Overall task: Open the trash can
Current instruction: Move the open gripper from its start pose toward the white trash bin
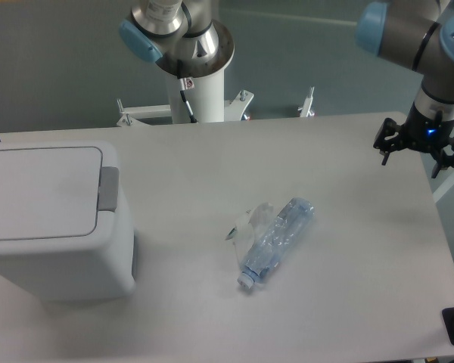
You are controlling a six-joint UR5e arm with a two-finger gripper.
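Trash can point(49, 219), white with its lid down, runs off the left edge; my claw point(419, 153) hangs spread apart.

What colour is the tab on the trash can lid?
Grey tab, on the white trash can, camera view.

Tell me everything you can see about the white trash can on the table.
The trash can is a large white boxy bin, plastic by its look, with rounded corners. Its flat white lid lies closed, with a grey push tab at the right edge. It stands upright at the left side of the table, partly cut off by the picture's edge. Nothing touches it; the crushed bottle and the end effector are well apart.
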